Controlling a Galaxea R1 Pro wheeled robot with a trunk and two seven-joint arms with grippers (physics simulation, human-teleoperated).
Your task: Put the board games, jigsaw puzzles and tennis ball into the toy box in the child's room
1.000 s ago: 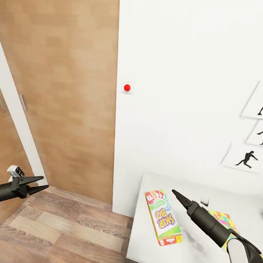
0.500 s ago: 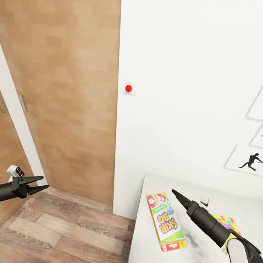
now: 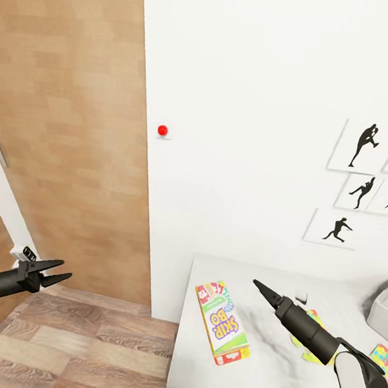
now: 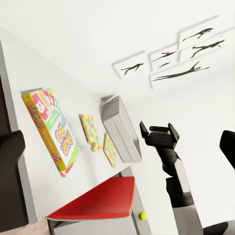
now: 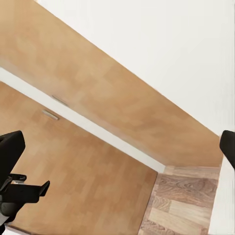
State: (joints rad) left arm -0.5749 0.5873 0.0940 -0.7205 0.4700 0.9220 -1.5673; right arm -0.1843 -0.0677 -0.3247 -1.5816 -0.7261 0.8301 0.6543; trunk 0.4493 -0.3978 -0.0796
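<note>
A Skip-Bo board game [image 3: 222, 323] lies flat near the left end of the table [image 3: 258, 374]; the left wrist view shows it too [image 4: 51, 129]. One jigsaw puzzle [image 3: 308, 336] lies partly behind my right arm, another [image 3: 382, 357] at the right edge. The pale toy box [image 3: 385, 309] stands at the far right. A tennis ball [image 4: 142, 215] shows past the toy box [image 4: 122, 129]; its support is unclear. My right gripper [image 3: 256, 283] hovers open above the table beside the board game. Out over the floor, my left gripper [image 3: 66, 269] is open and empty.
A wooden door or wardrobe front [image 3: 65, 115] fills the left, beside a white wall with a red button [image 3: 162, 130]. Baseball silhouette pictures [image 3: 366, 146] hang above the table. A small white object [image 3: 301, 298] lies on the table. Plank floor [image 3: 82, 349] spreads left of the table.
The whole picture has shifted left, so the camera has turned right. The toy box and a second jigsaw puzzle have come into view. Both grippers hold the same pose.
</note>
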